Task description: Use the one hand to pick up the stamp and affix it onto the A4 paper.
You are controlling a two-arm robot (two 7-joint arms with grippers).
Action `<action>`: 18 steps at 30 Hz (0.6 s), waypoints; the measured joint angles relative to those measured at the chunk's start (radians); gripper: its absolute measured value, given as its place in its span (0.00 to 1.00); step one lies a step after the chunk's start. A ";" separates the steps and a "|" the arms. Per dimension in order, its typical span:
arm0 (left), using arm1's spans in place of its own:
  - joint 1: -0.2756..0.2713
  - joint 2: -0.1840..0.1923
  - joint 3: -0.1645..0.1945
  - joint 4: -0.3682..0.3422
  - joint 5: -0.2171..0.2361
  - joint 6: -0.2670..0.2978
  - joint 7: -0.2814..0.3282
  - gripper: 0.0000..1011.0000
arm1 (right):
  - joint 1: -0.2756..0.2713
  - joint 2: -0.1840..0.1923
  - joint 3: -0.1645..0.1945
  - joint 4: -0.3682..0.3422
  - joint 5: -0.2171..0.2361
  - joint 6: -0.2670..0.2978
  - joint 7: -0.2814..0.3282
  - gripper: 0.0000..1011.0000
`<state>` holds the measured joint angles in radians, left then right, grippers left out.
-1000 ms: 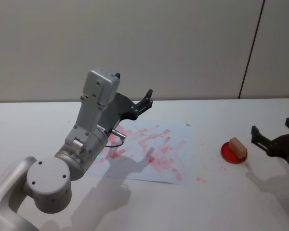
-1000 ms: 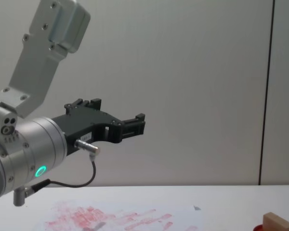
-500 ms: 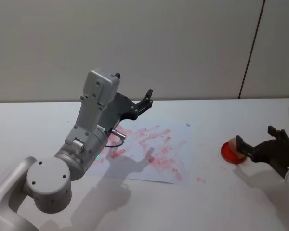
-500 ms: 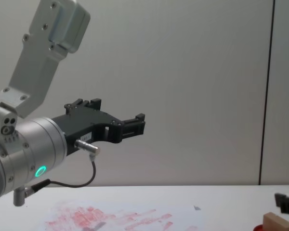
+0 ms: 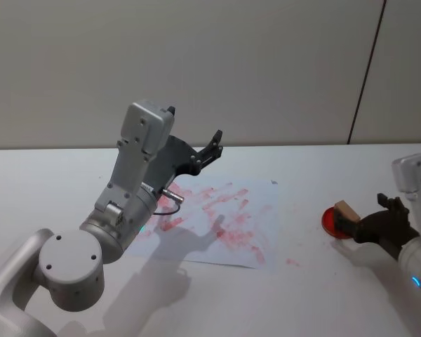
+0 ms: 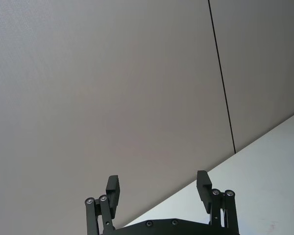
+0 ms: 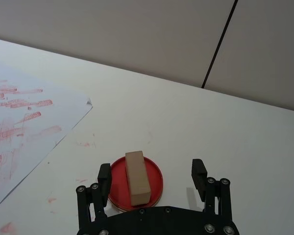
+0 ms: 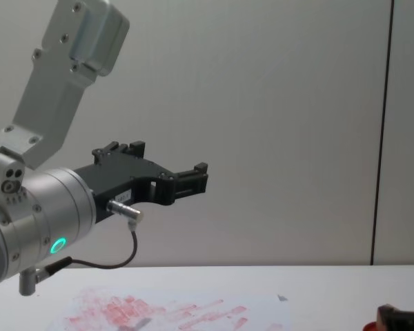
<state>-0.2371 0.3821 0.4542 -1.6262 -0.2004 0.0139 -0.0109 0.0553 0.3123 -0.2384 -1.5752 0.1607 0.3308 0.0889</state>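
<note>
Stamp (image 5: pixel 345 211): lies flat on the round red ink pad (image 5: pixel 331 224), nothing else on the pad. In the head view the pad sits on the white table (image 5: pixel 302 302) at about 3 o'clock from the A4 paper (image 5: pixel 217 217), apart from the sheet's edge.

Stamp orientation: in the head view the long axis runs roughly 10 o'clock to 4 o'clock. In the right wrist view the stamp (image 7: pixel 137 177) points along the gripper's line of reach, a little skewed, and spans nearly the whole ink pad (image 7: pixel 156 182).

Right gripper (image 5: pixel 365 215): low over the table, at about 4 o'clock from the pad. Claw spread wide, one finger on each side of the stamp. In the wrist view the right gripper (image 7: pixel 151 171) touches neither stamp face; the block sits off-centre, nearer one finger. Chest view: right gripper (image 8: pixel 400 318) low at the 4 o'clock corner, in front of the pad.

A4 paper (image 7: pixel 19 127): flat on the table, covered in red-pink marks; one corner slightly curled.

Left gripper (image 5: pixel 194 123): raised above the paper's 10 o'clock area, aimed at the wall. Claw spread, nothing between its fingers (left gripper (image 6: pixel 157 178), (image 8: pixel 169 162)).
</note>
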 joint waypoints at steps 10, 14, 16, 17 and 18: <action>0.000 0.000 0.000 0.000 0.000 0.000 0.000 0.99 | 0.041 -0.030 -0.016 0.059 -0.036 0.014 0.017 0.98; 0.000 0.000 0.000 0.000 0.000 0.000 0.000 0.99 | 0.051 -0.037 -0.020 0.074 -0.045 0.017 0.021 0.90; 0.000 0.000 0.000 0.000 0.000 0.000 0.000 0.99 | 0.054 -0.039 -0.021 0.078 -0.047 0.018 0.023 0.86; 0.000 0.000 0.000 0.000 0.000 0.000 0.000 0.99 | 0.056 -0.040 -0.021 0.080 -0.048 0.019 0.023 0.85; 0.000 0.000 0.000 0.000 0.000 0.000 0.000 0.99 | 0.058 -0.042 -0.022 0.083 -0.050 0.019 0.024 0.79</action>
<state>-0.2371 0.3821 0.4542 -1.6262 -0.2004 0.0139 -0.0109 0.1131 0.2706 -0.2605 -1.4920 0.1103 0.3499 0.1129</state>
